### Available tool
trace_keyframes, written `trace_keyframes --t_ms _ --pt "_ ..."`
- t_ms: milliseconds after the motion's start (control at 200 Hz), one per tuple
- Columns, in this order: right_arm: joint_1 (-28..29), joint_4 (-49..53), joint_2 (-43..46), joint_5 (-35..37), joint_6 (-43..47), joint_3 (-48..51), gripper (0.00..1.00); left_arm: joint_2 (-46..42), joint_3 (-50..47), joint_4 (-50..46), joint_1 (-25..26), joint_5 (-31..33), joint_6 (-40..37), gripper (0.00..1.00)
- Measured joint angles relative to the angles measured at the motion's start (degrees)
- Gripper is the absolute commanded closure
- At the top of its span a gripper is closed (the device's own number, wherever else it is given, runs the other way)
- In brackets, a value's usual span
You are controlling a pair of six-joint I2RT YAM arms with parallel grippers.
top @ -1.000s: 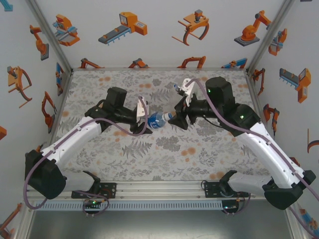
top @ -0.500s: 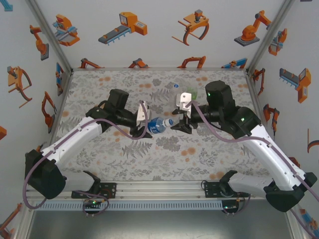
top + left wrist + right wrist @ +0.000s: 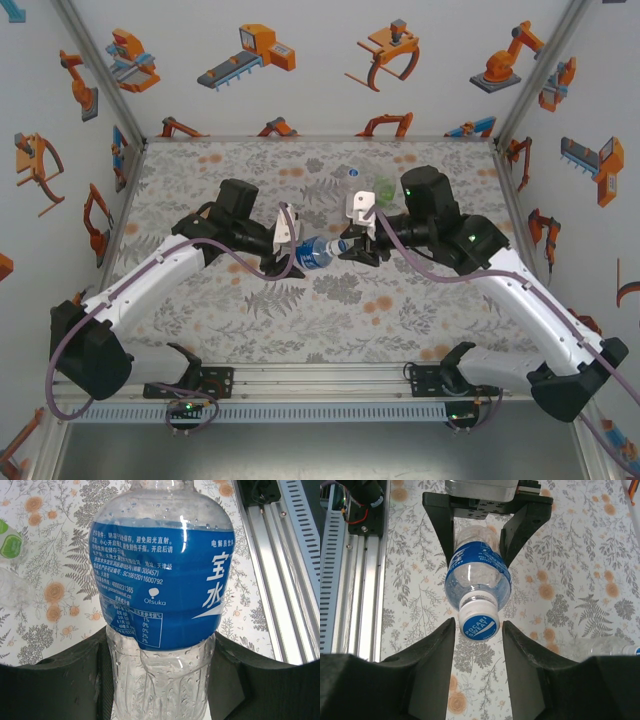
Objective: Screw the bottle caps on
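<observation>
Bottle (image 3: 313, 250) capped, held mid-frame of the top view.
My left gripper (image 3: 296, 253) clenches its blue-labelled body above the table (image 3: 570, 580) — my right gripper (image 3: 479, 631) is closing, jaws flanking the white cap (image 3: 479, 622) with slim gaps either side.

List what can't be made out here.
- Left wrist view: blue-label bottle, neck and base cut off by the top and bottom edges.
- Right wrist view: cap seen end-on, so its threads are hidden.
- Top view: whether the right gripper touches the cap is too small to tell.
- Top view: green bottle is tiny; capped or not, unclear.
</observation>
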State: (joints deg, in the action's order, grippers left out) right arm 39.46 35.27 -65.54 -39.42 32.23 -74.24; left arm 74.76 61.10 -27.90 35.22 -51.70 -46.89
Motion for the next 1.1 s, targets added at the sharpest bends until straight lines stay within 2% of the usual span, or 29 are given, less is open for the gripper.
trace_keyframes --t_ms 185,350,481,526,686,836,966,1101 --pt "0.00 -0.39 -0.31 -0.24 -0.02 0.20 0.66 0.22 0.15 -0.07 0.00 -0.17 0.00 1.00" --pt "-0.02 -0.48 -0.66 -0.09 -1.07 0.33 0.82 0.44 0.22 -0.76 0.00 0.04 -0.17 1.00" --pt "-0.02 -3.15 -0.57 0.98 -6.71 2.23 0.94 0.72 0.28 -1.68 -0.04 1.38 -0.17 1.00" --pt "-0.09 -5.14 -0.35 2.05 -10.99 3.61 1.00 0.76 0.28 -1.79 -0.13 2.34 -0.11 1.00" --pt "-0.31 -12.92 0.61 8.70 -30.73 8.02 1.00 0.76 0.28 -1.29 -0.90 5.70 0.90 1.00" --pt "-0.35 -16.55 0.13 17.73 -57.66 9.40 1.00 0.76 0.17 1.16 -1.68 7.85 2.67 1.00" --pt "-0.96 -17.94 -0.83 21.46 -77.96 10.60 1.00 0.74 0.11 1.88 -2.05 9.97 3.61 1.00" --pt "-1.16 -17.94 -2.12 23.67 -89.92 10.64 1.00 0.74 -0.15 2.56 -2.43 11.56 4.15 1.00"
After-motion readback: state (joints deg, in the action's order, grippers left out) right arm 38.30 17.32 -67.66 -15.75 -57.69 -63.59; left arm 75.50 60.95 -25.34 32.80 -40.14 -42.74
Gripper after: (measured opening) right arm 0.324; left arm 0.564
